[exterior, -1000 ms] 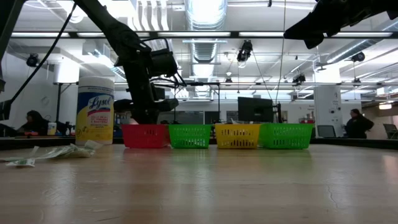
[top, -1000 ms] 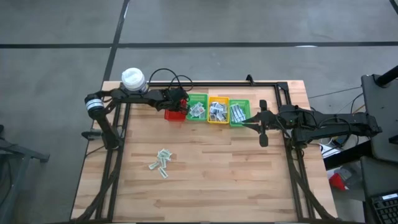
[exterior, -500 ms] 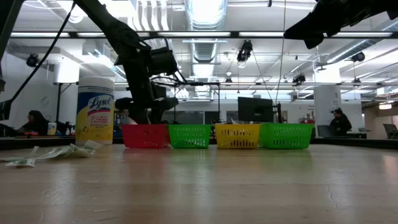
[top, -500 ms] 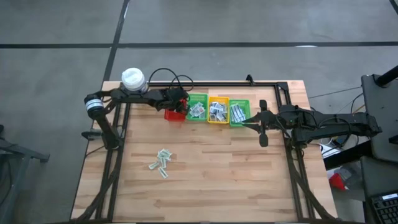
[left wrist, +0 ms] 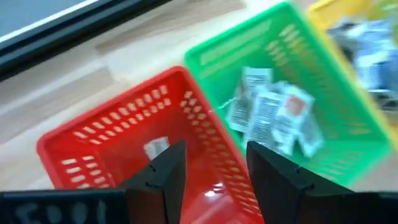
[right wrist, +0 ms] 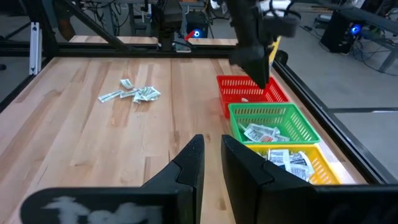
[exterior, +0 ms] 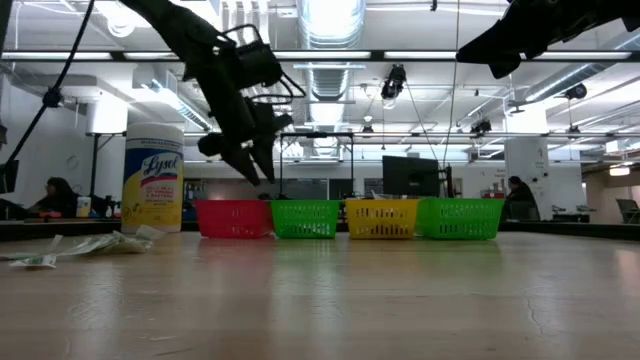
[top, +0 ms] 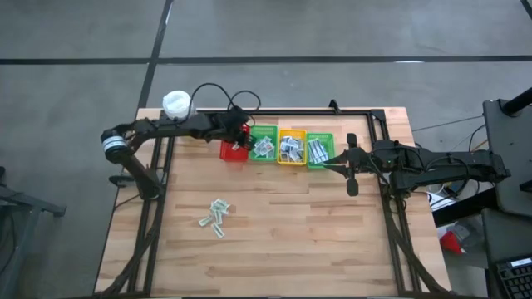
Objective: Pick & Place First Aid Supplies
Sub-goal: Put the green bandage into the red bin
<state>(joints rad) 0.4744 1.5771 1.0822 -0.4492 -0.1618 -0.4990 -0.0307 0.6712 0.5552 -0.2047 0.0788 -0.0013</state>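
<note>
High view: the left gripper [top: 241, 138] hangs over the red plastic basket [top: 232, 152], first in a row of four baskets along the far edge of the wooden table [top: 274, 241]. Beside it stand a green plastic basket [top: 264, 144], a yellow plastic basket [top: 291, 148] and a second green basket [top: 319, 150], each holding small white paper packets. A loose heap of white paper packets [top: 215, 215] lies toward the table's left edge, well apart from the baskets. A white-capped canister [top: 175, 103] stands at the far left corner. The right gripper [top: 350, 163] waits near the right end of the row.

Low view: the left gripper [exterior: 258, 168] is raised clear above the red basket [exterior: 233, 218].

Left wrist view: its fingers [left wrist: 163, 176] stand apart with nothing between them; one packet [left wrist: 155, 148] lies on the red basket's floor.

Right wrist view: the right gripper's fingers [right wrist: 189, 163] show a narrow gap, holding nothing.
</note>
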